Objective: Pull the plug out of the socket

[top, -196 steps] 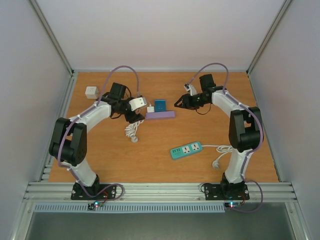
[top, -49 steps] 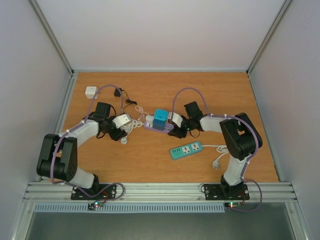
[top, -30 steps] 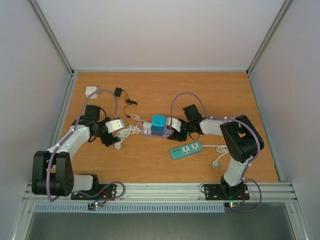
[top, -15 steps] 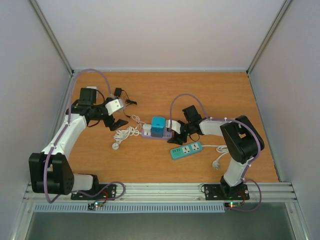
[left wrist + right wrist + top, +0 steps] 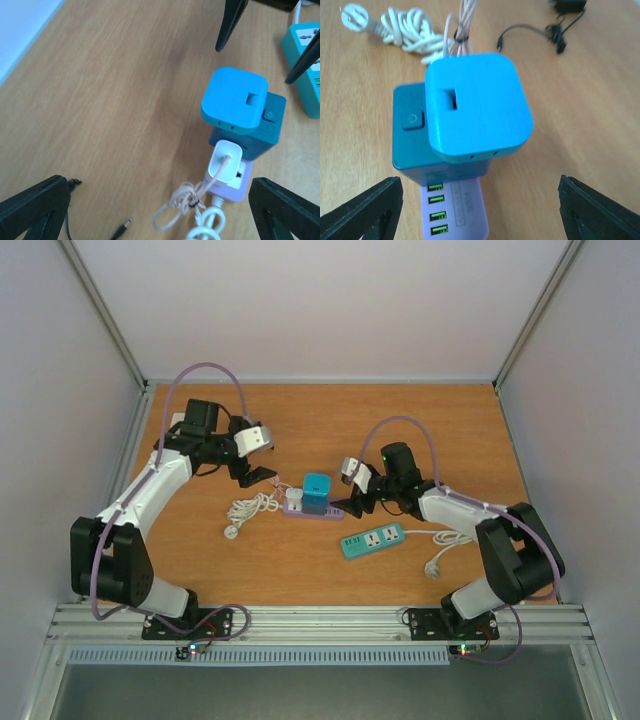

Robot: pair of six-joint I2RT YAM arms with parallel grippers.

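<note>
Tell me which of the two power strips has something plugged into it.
The purple strip: a blue cube adapter and a white plug sit in it. The teal strip beside it has bare sockets.

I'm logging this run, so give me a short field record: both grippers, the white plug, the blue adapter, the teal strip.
left gripper: open, empty
right gripper: open, empty, beside the blue adapter
white plug: seated in the purple strip
blue adapter: upright on that strip
teal strip: lying apart from the purple strip
</note>
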